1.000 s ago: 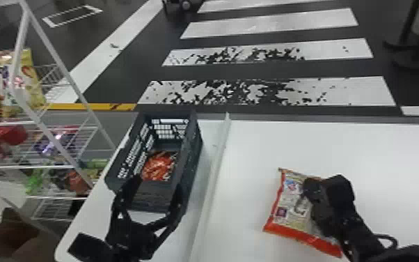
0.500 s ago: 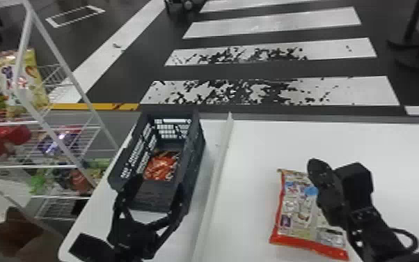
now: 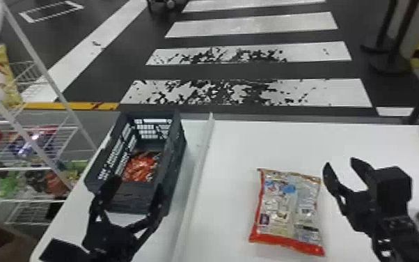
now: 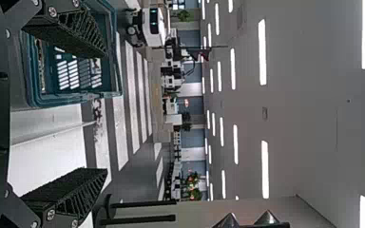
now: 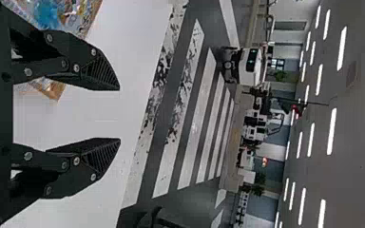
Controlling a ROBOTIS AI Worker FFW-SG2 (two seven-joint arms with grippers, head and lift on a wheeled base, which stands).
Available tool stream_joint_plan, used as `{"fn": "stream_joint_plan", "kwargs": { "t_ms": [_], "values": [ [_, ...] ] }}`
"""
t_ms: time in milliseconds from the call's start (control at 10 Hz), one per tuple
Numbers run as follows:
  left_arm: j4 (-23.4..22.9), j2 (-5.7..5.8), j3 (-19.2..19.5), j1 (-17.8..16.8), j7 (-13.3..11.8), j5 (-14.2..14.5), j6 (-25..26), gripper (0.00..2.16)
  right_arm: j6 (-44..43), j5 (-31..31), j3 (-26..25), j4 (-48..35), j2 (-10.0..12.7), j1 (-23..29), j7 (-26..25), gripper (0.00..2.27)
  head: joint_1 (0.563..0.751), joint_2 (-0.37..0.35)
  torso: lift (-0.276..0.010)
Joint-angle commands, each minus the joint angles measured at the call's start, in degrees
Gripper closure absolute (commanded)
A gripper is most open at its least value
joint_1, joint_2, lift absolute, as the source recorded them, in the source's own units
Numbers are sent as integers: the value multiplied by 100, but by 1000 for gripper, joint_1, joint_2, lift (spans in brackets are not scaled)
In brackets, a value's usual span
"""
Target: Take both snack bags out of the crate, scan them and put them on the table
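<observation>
A printed snack bag with red ends point(image 3: 287, 209) is seen flat on the white table point(image 3: 233, 149), right of centre in the lower half of the frame, gripped by nothing. Just beside it, at lower right, the right gripper point(image 3: 340, 163) is held with its fingers well parted and nothing between them. If it is swung toward frame left too low, the bag's edge could be nudged or creased. Whether that bag has been scanned cannot be told; if it is wrongly taken as scanned, a step could be missed. Left of centre, what is judged to be the second bag, a red packet point(image 3: 141, 167), is held deep in the dark crate point(image 3: 130, 198). At lower left, the left gripper point(image 3: 136, 188) is spread wide and empty by the crate's near end. Here is the bigger risk: in the left wrist view the crate is overlapped by one finger rather than framed by both, so if the reach isn't lined up first, the rim could be struck and the crate shoved. With a shallow pinch, the slick packet could be dropped, perhaps against the raised strip point(image 3: 195, 174) alongside.
</observation>
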Motion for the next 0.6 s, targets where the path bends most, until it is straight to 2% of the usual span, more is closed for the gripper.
{"fn": "stream_joint_plan", "kwargs": {
  "t_ms": [0, 300, 500],
  "values": [
    [9, 0, 0, -5, 0, 0, 0, 147, 477, 3, -329, -327, -148, 192, 29, 39, 695, 164, -92],
    [35, 0, 0, -5, 0, 0, 0, 147, 1638, 30, -900, -757, -262, 403, 99, 70, 695, 77, -92],
    [62, 0, 0, -14, 0, 0, 0, 147, 1954, 12, -1295, -740, -209, 403, 99, 63, 695, 4, -92]
  ]
}}
